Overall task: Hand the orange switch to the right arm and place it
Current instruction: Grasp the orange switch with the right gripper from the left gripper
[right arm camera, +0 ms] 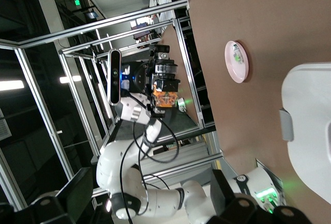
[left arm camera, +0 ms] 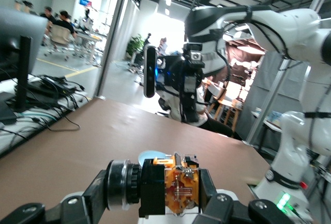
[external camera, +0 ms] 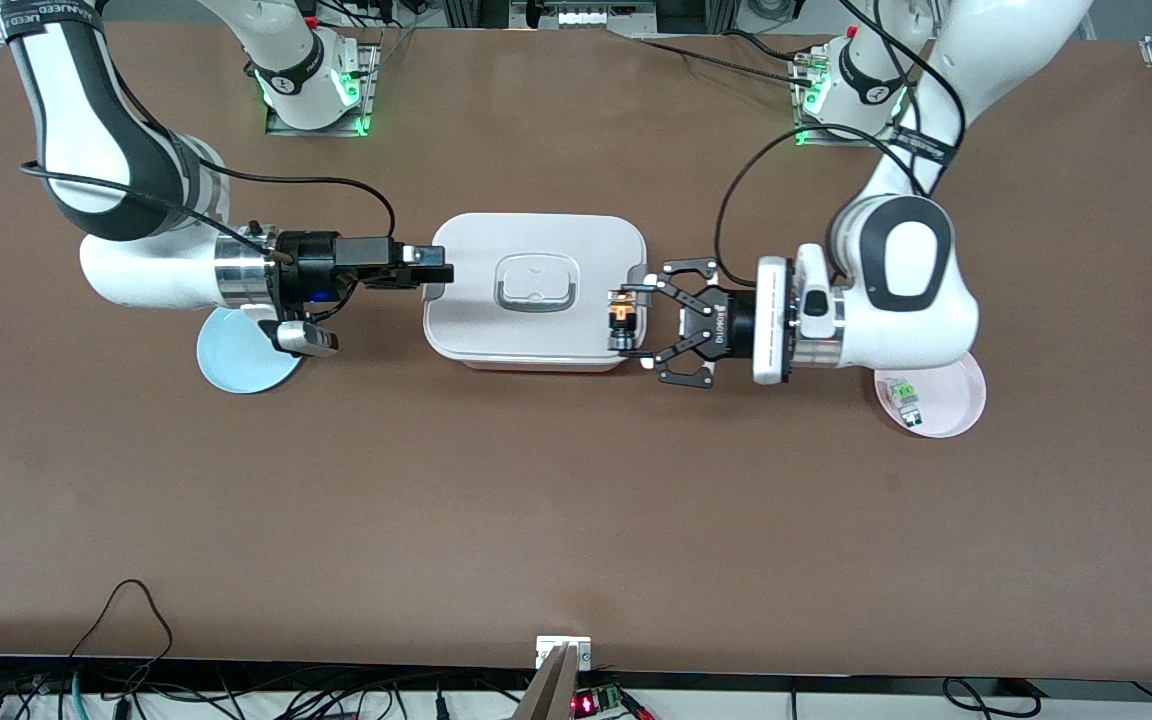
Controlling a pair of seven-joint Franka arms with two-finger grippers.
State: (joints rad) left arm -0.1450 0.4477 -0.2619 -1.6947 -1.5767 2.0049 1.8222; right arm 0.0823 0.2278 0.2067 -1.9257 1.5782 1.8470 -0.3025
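Over the white lidded box's (external camera: pixel 534 290) edge toward the left arm's end, your orange switch (external camera: pixel 620 323) hangs clamped in the left gripper (external camera: pixel 636 322), its round black end sideways. You have the pickup done; the handover and placing are left. Your right gripper (external camera: pixel 436 270) waits over the box's other end, jaws spread, well apart from the switch. The blue plate (external camera: pixel 236 360) under that arm is probably the target.
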